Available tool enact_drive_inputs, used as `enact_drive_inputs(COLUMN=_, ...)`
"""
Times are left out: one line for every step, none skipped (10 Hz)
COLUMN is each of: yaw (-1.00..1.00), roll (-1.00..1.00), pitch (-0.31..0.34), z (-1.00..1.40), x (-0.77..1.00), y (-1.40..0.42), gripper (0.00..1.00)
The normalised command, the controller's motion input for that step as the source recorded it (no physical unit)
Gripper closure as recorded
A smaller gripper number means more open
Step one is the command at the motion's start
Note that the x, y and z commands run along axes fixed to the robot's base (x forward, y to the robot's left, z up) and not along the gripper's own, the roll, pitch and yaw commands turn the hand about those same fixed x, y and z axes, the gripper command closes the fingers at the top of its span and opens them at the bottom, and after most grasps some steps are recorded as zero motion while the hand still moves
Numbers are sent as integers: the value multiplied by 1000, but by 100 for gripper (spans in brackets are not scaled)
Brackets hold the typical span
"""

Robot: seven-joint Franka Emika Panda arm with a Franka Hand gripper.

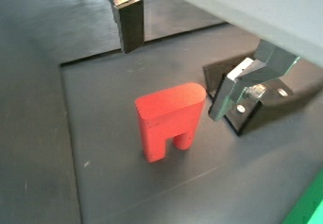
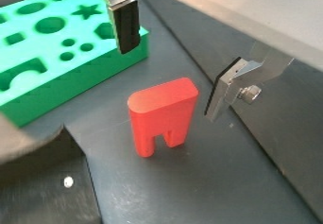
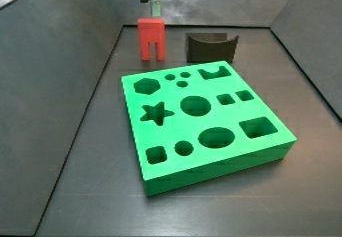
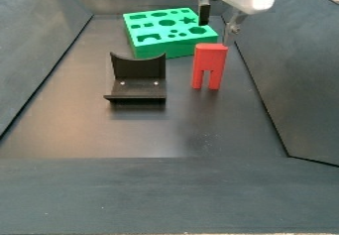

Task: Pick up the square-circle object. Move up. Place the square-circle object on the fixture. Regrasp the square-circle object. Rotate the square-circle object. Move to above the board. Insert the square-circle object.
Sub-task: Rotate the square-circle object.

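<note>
We take the red block (image 3: 151,38) as our landmark. It stands upright on the dark surface (image 4: 159,130), long axis vertical, with its two short legs and the notch between them at the bottom and its solid end on top.

Working left to right in a side view, the fixture (image 4: 135,80) sits just beside the red block, apart from it, and the pincer (image 4: 220,19) hangs above the block on the far side from the fixture. The green board (image 4: 167,31) lies beyond both, near but not touching the block.

In both wrist views the pincer (image 2: 177,53) is spread wide and holds nothing. One finger (image 2: 125,25) and the opposite finger (image 2: 235,86) stand on either side of the block's upper end, both clear of it and higher than its top face. We judge the gap between the plates to be wider than the block is thick.

The relation that governs the coming move: the red block lies almost directly below the pincer, between the lines of the two fingers, so we judge the pick-up step is in hand and calls for a straight descent along the block's long axis, followed by closing on its upper body. We cannot tell from these pictures whether the block sits exactly central between the fingers. Any offset could tip it on contact.
</note>
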Motion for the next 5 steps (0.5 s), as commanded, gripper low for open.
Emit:
enact_drive_inputs(yaw=1000, roll=3, pitch=9, z=-26, x=31, y=2, gripper=0)
enact_drive_inputs(yaw=1000, roll=4, pitch=9, z=-26, x=31, y=2, gripper=0)
enact_drive_inputs(yaw=1000, roll=4, pitch=10, z=-26, x=31, y=2, gripper=0)
enact_drive_inputs(yaw=1000, roll=4, pitch=11, z=-26, x=32, y=1, gripper=0)
enact_drive_inputs(yaw=1000, roll=4, pitch=11, z=-25, x=32, y=1, gripper=0)
